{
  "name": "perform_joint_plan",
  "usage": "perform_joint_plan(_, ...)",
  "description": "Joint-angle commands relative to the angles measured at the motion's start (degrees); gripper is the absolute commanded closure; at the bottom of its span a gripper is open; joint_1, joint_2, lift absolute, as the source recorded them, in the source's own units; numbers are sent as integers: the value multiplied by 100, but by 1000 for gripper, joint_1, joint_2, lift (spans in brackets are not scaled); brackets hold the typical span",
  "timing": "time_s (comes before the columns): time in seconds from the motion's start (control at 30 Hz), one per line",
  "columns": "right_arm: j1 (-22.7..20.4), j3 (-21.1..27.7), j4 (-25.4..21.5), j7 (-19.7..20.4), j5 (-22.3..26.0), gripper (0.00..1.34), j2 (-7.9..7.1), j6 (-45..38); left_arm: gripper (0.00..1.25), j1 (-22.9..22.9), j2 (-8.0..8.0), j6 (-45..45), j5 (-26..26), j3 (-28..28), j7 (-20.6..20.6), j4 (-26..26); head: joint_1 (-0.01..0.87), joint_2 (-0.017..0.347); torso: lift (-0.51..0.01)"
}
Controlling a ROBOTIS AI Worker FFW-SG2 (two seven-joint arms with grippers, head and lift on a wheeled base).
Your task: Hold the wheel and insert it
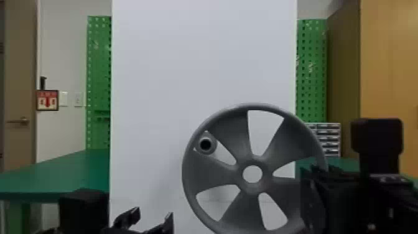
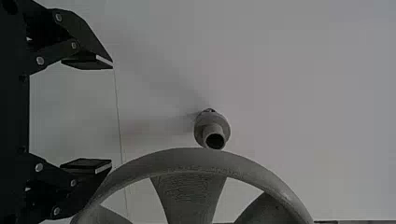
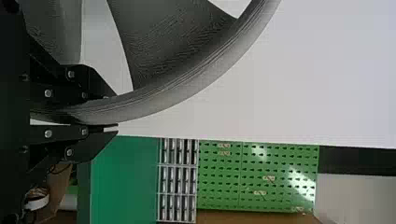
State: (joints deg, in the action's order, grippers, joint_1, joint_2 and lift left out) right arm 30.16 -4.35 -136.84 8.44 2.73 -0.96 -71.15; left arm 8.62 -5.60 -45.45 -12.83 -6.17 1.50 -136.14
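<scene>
The wheel (image 1: 252, 186) is held upright in front of the white board (image 1: 174, 77), right of its centre in the head view. Its rim is clamped between the fingers of the right gripper (image 1: 314, 199), on the robot's right side of the wheel. The peg (image 1: 205, 144) is set on the board, behind the wheel, and is seen through the upper-left spoke window. It is not aligned with the hub hole in this view; the hole is seen lower and further right. The left gripper (image 1: 153, 212) is positioned low, to the left of the wheel; its fingers are spread wide and nothing is held between them. Green pegboards (image 1: 99, 62) are located on both sides of the board. A drawer unit (image 1: 330, 137) is placed behind the wheel, on the right.
</scene>
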Motion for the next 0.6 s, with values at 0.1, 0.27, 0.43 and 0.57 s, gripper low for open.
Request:
perform_joint_plan(0.1,236,206,123,0,343,1184,-63,4,495,17,-3,-7,8,-33,-9,9,0,54,-485)
perform_joint_plan(0.27,324,242,237,0,422,1184,-89,31,495,17,-3,-7,8,-33,-18,0,0,54,-485)
perform_joint_plan(0.43,385,198,272,18,413,1184,-106,57,495,17,-11,-16,-27,-16,-18,9,0,54,-485)
perform_joint_plan(0.57,420,206,307,97,413,1184,-106,66,495,8,-3,-16,-18,-24,-27,0,0,54,-485)
